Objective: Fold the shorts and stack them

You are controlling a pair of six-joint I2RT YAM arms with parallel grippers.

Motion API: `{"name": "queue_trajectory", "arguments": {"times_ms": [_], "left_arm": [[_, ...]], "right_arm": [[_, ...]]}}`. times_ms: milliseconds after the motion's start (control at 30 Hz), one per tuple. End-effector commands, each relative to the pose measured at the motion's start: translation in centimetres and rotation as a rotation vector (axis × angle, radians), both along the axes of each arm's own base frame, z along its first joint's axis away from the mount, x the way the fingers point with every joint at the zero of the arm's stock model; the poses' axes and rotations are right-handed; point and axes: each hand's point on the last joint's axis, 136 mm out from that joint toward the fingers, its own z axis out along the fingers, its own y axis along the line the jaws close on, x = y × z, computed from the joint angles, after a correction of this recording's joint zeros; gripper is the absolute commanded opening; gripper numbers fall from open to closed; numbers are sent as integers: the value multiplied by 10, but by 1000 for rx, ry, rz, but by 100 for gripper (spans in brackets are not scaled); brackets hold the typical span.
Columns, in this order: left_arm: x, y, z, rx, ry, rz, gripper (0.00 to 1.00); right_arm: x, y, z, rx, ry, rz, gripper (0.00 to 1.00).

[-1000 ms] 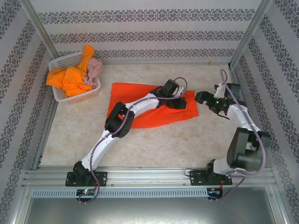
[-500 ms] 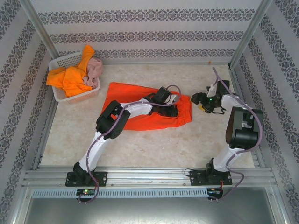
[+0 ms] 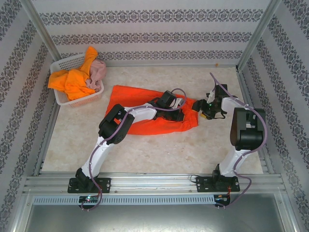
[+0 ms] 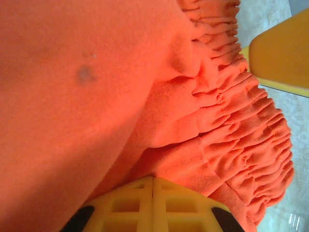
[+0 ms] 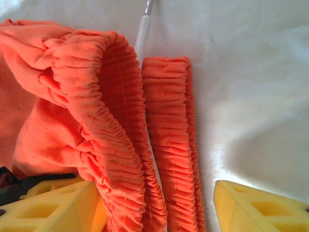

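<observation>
Moving in from the right, my right hand (image 3: pixel 200 107) has reached the waistband of the red-orange shorts (image 3: pixel 128 96), which lie mid-table and have slid a bit left, so I can grab and fold. Its fingers are spread around the band. My left hand (image 3: pixel 177 113) is shut, on the cloth. No writing shows.

Left arm: reaching forward, elbow bent; left gripper (image 3: pixel 178 112) held low, jaws shut. Right arm: folded tight; right gripper (image 3: pixel 199 106) just beside its tips, jaws wide.
</observation>
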Motion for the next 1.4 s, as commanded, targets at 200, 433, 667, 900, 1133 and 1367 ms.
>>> {"name": "queue_trajectory", "arguments": {"times_ms": [200,433,667,900,1133,1367], "left_arm": [[2,18,-18,52,30,46,0],[3,18,-19,44,32,49,0],[5,17,-17,41,29,48,0],[5,18,-17,38,32,51,0],[7,18,-12,26,23,59,0],[13,23,7,-21,-5,92,0]], "right_arm": [[-9,11,-23,-30,82,9,59],[-11,18,-21,-51,90,27,52],[-17,22,-23,-127,148,82,52],[-25,22,-27,-178,213,102,45],[-30,23,-30,-248,263,123,35],[-30,23,-29,-244,262,104,2]]}}
